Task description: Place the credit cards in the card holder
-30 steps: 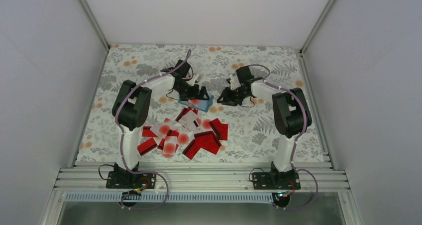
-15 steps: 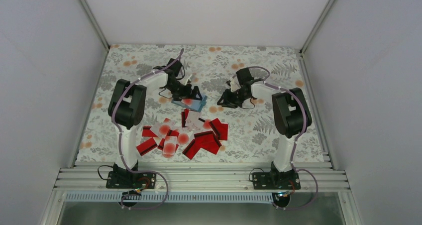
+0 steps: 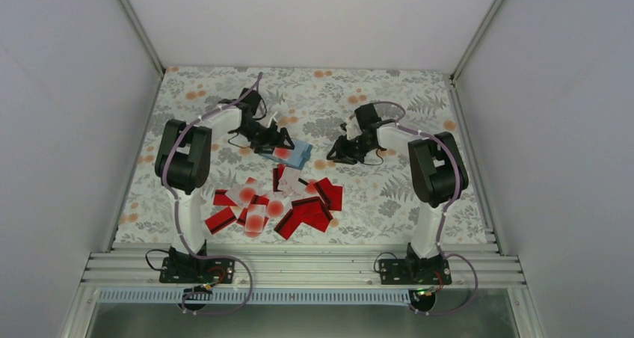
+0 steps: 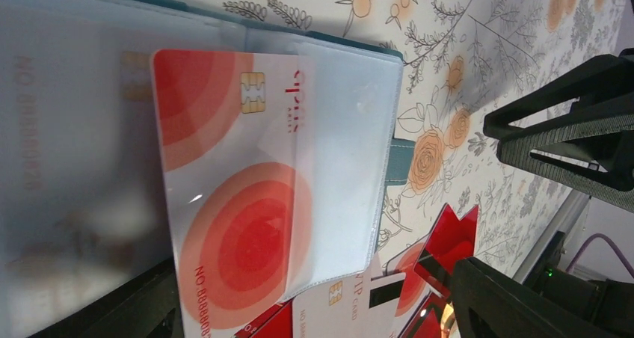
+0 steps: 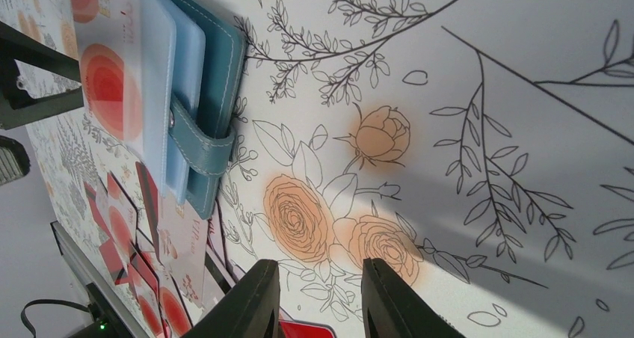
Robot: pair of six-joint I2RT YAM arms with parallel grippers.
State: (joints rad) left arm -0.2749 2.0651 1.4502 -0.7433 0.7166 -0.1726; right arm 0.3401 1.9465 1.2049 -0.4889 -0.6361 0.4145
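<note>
The teal card holder [image 3: 300, 153] lies open on the floral table, its clasp tab [image 5: 202, 147] toward the right arm. A white card with a red spot [image 4: 224, 173] sits partly inside its clear sleeve [image 4: 344, 166], the near end sticking out; it also shows in the right wrist view [image 5: 112, 91]. My left gripper [image 3: 271, 138] hovers over the holder's left side, jaws wide open [image 4: 314, 315] and apart from the card. My right gripper [image 3: 334, 153] is open and empty just right of the holder, low over the table [image 5: 320, 300]. The other credit cards [image 3: 284, 203] lie in a pile nearer the arms.
Loose red and white cards [image 4: 448, 241] lie close beside the holder's near edge, and one red card [image 5: 299, 330] is nearer the arms' bases than the right fingers. The right gripper's black body [image 4: 568, 128] stands just past the holder. White walls enclose the table.
My left gripper has drawn back to the left, away from the holder's middle, leaving the red-spot card on the holder. The right gripper has barely moved.
</note>
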